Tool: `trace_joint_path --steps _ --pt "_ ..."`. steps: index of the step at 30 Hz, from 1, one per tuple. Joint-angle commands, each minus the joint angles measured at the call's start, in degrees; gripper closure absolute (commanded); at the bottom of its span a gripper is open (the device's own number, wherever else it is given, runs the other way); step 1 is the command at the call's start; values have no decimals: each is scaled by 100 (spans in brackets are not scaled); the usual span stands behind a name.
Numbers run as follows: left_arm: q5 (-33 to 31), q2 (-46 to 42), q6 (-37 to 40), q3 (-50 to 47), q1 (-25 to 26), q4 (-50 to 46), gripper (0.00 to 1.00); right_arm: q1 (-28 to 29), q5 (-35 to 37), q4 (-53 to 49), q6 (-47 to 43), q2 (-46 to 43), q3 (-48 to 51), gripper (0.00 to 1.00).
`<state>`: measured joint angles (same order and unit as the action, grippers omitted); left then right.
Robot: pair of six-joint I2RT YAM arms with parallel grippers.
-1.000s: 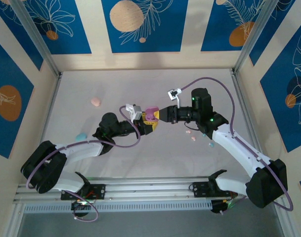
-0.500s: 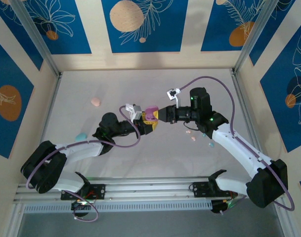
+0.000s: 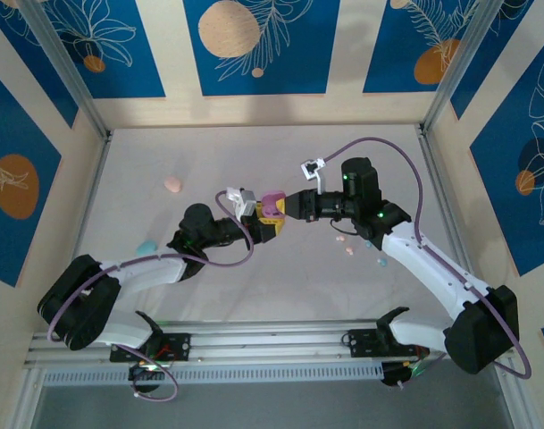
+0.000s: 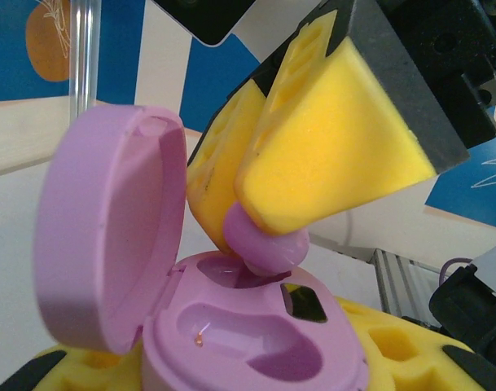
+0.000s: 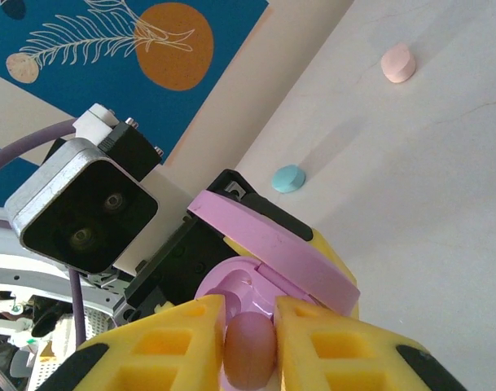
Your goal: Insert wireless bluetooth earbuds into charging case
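The purple charging case (image 4: 256,346) stands with its lid (image 4: 109,236) swung up. My left gripper (image 3: 264,225) is shut on its body, yellow pads (image 4: 410,342) on either side. The near slot of the case is bare. A purple earbud (image 4: 264,244) is pinched in my right gripper (image 5: 249,346), which is shut on it, with its tip at the mouth of the far slot. In the right wrist view the earbud (image 5: 249,352) sits between the yellow fingers (image 5: 162,350), just over the case body. Both grippers meet mid-table, the right gripper (image 3: 286,207) beside the case (image 3: 272,203).
A pink oval case (image 3: 172,184) lies far left and a light blue one (image 3: 146,246) near the left arm. Loose pink earbuds (image 3: 339,239) and a blue one (image 3: 381,261) lie under the right arm. Patterned walls ring the table.
My right gripper has edged slightly left, bringing the earbud closer onto the case. The left gripper and case have held still.
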<state>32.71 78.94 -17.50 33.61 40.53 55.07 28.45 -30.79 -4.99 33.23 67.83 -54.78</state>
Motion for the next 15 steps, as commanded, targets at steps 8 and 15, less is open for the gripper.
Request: trace_joint_path --steps 8,15 --pt "245 -185 197 155 72 402 71 113 435 -425 -245 99 -216 73" --pt "219 -216 225 127 75 377 71 125 674 -671 -350 22 -304 69"
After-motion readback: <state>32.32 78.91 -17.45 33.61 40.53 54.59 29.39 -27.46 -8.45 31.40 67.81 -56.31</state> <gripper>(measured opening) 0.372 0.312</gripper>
